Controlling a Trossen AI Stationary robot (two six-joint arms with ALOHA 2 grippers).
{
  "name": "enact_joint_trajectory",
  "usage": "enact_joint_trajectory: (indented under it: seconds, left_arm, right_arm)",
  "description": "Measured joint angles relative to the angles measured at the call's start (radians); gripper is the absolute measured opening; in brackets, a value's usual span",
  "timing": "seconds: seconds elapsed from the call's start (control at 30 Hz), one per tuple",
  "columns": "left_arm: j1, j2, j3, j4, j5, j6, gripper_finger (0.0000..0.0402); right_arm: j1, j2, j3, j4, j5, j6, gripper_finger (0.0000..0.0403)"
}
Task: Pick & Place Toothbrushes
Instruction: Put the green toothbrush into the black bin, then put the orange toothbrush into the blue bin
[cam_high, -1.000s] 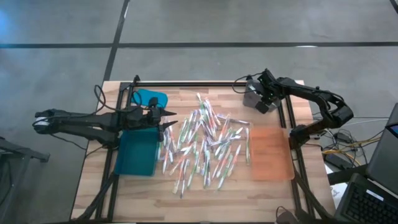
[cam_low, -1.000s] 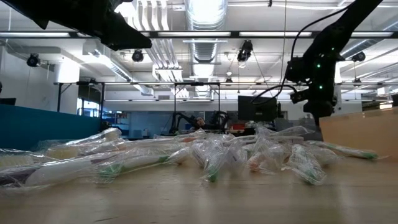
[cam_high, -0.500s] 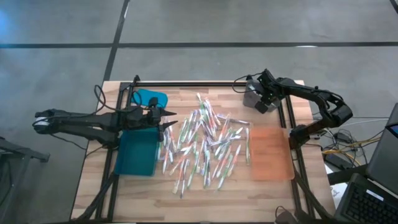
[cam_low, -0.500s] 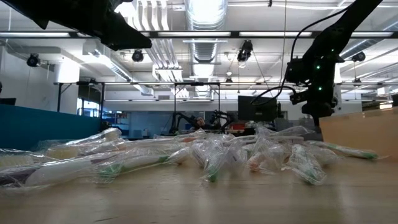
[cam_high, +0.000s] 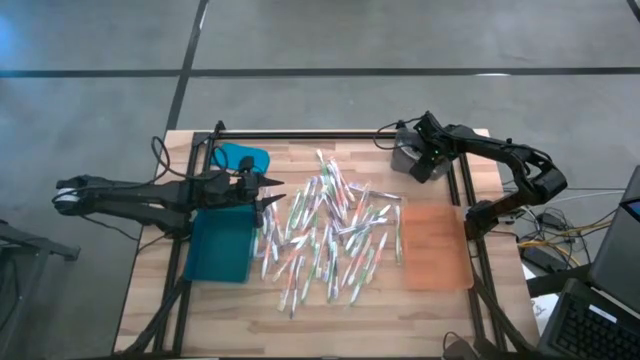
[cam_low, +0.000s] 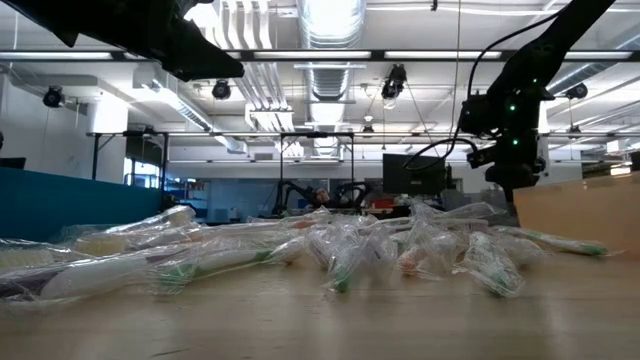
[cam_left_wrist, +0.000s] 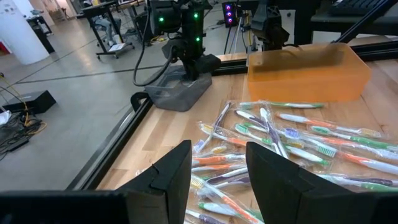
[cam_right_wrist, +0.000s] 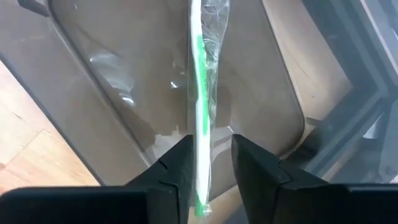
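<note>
1. Right gripper (cam_right_wrist: 208, 163) hanging over grey tray (cam_right_wrist: 118, 74), fingers loosely flanking green toothbrush (cam_right_wrist: 200, 68)
2. Left gripper (cam_left_wrist: 217, 168) hovering spread beside toothbrushes (cam_high: 330, 235) piled mid-table

Table: pale wooden plank top (cam_high: 300, 325) with a black metal frame along its edges.
Middle: a loose heap of thin, plastic-wrapped toothbrushes (cam_high: 330, 235), white with green, pink and orange parts, lying straight on the wood.
Left side: deep teal rectangular plastic tray (cam_high: 220, 248).
Right side: translucent orange rectangular plastic tray (cam_high: 436, 245).
Far right corner: smoky grey clear plastic tray (cam_high: 407, 156).
Far left: a blue object (cam_high: 240, 157), unclear what.
</note>
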Motion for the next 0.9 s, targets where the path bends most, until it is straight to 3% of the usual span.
enact_joint_trajectory:
  seconds: [0.43,0.9]
  left_arm:
    - [0.0,0.0,0.0,0.007,0.0,-0.006,0.0159]
    - [0.0,0.0,0.0,0.007,0.0,-0.008,0.0159]
  right_arm:
    - [0.0,-0.042,0.103,-0.038,0.001,0.041,0.0129]
    - [0.057,-0.229,0.269,-0.039,-0.007,0.072,0.0061]
